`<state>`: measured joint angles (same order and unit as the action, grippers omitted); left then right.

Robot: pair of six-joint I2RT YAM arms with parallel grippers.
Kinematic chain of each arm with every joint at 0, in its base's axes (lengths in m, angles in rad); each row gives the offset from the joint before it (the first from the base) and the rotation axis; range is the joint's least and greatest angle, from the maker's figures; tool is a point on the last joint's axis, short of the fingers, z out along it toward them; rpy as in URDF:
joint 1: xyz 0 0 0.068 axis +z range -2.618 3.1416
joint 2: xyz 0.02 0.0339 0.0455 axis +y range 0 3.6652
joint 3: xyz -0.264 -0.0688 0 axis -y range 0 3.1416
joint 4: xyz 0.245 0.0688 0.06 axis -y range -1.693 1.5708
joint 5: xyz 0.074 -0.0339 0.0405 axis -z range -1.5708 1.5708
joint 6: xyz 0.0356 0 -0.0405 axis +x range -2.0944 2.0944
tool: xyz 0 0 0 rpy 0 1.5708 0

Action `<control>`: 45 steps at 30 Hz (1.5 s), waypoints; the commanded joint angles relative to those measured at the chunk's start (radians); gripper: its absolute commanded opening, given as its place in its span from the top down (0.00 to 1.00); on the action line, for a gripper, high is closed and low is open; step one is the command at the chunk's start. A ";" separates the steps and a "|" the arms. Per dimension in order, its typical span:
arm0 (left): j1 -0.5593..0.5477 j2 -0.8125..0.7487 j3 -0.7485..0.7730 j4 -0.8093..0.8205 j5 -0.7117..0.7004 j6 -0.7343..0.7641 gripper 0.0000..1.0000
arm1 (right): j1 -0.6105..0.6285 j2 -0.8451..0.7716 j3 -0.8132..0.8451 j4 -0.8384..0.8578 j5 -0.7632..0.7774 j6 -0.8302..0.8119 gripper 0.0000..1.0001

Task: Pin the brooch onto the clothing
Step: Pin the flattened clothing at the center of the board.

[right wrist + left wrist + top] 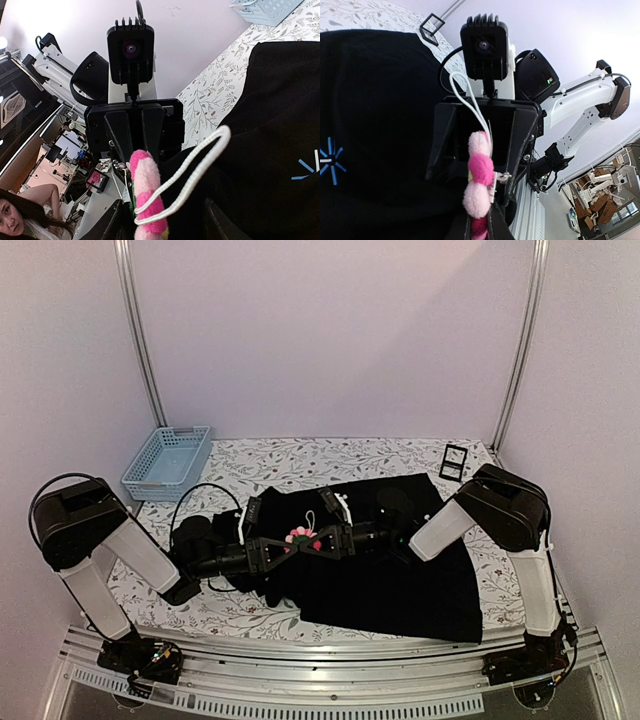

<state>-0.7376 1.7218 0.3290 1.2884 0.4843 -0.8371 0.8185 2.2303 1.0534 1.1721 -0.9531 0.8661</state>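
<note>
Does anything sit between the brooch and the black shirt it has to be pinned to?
Nothing solid is visible in the way. The left claw holds the brooch over the shirt, with the right claw facing it, jaws apart. Only a white cord loop drapes beside the brooch.

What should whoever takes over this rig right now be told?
Left gripper: shut on the brooch, gripping one end.
Right gripper: open, jaws spread either side of the brooch, not gripping it.
Brooch: held up between the two facing grippers, above the shirt; a white cord loop lies against it.
Shirt: lying on the table, blue star emblem showing.
Done: brooch picked up and brought over the shirt.
Left: pin it onto the fabric; it does not look attached yet.
</note>
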 commanded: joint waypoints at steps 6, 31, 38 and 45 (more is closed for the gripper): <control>-0.003 -0.005 0.007 0.023 -0.004 0.020 1.00 | 0.013 -0.034 0.007 -0.039 0.005 -0.042 0.52; -0.009 -0.005 0.007 0.026 0.005 0.028 1.00 | -0.005 -0.014 0.028 -0.007 0.073 0.044 0.65; -0.011 -0.006 0.007 0.028 0.003 0.027 1.00 | -0.005 -0.025 0.008 -0.008 0.104 0.045 0.67; -0.011 -0.005 0.007 0.021 -0.001 0.023 1.00 | 0.002 -0.077 -0.051 -0.035 0.124 -0.026 0.52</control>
<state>-0.7376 1.7218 0.3290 1.2881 0.4633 -0.8230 0.8223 2.2147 1.0409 1.1610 -0.8745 0.8944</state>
